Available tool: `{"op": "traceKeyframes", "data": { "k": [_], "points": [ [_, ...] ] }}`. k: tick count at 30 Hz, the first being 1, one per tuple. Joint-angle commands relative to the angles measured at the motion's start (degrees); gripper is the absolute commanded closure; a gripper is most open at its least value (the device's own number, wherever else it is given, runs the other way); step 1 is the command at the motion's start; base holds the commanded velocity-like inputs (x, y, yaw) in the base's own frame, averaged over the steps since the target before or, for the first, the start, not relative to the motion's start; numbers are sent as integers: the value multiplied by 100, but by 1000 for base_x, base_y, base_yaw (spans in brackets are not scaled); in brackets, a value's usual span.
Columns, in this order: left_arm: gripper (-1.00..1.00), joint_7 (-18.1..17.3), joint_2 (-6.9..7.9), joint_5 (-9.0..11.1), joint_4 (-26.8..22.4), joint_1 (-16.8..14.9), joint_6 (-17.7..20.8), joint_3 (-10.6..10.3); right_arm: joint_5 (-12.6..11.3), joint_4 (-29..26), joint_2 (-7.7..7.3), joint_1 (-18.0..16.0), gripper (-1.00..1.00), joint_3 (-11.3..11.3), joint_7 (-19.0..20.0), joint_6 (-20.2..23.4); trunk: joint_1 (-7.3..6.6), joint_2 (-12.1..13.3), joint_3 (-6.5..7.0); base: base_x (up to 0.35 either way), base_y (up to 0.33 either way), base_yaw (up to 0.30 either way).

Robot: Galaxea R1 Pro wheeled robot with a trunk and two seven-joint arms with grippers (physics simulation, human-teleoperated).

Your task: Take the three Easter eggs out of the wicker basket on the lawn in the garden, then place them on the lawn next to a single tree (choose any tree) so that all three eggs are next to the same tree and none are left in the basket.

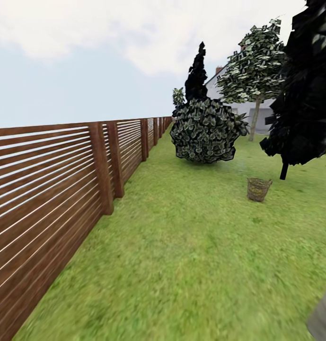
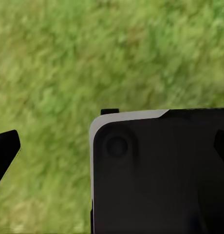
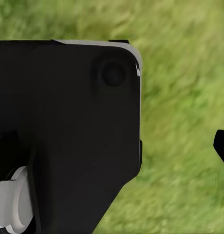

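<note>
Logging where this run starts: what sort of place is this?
A fenced garden, apparently a backyard: mottled green lawn, a dark brown horizontal-slat wooden fence, a pale-trunked tree with speckled foliage, and a small tan wicker basket on the grass.

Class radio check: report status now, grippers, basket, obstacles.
Jaws: state unreadable, over grass. Small tan wicker basket upright on green lawn, ahead right; eggs not discernible. Round dark bush beyond; path open.

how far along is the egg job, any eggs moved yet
Nothing looks done yet. The wicker basket stands far ahead on the lawn, beside a dark tree; its contents can't be made out from here. Both wrist views look down on grass, with no egg showing. Left: reaching the basket, taking out all three eggs, setting them by the pale-trunked tree.
</note>
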Motion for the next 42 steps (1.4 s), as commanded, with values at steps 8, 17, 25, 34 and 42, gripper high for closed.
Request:
{"op": "traceKeyframes", "data": {
  "k": [8,17,25,34,42],
  "points": [
    [-100,-6,1,-5,3,-3,-18,-4,-3,8,0,-4,-100,-4,-1,-29,5,-6,-7,324,75,-17],
    [-100,-5,1,-5,3,-3,-18,-4,-3,8,0,-4,-100,-4,-1,-29,5,-6,2,324,88,-117],
    [-100,-4,1,-3,3,-5,-18,-4,-3,9,0,-4,-100,-4,-1,-29,5,-6,7,323,145,-69],
    [-100,-5,1,-2,3,-4,-18,-4,-3,8,0,-4,-100,-4,-1,-29,5,-6,8,322,120,-8],
    [-100,-5,1,-3,3,-3,-18,-4,-3,8,0,-4,-100,-4,-1,-29,5,-6,8,319,112,-2]
  ]
}}
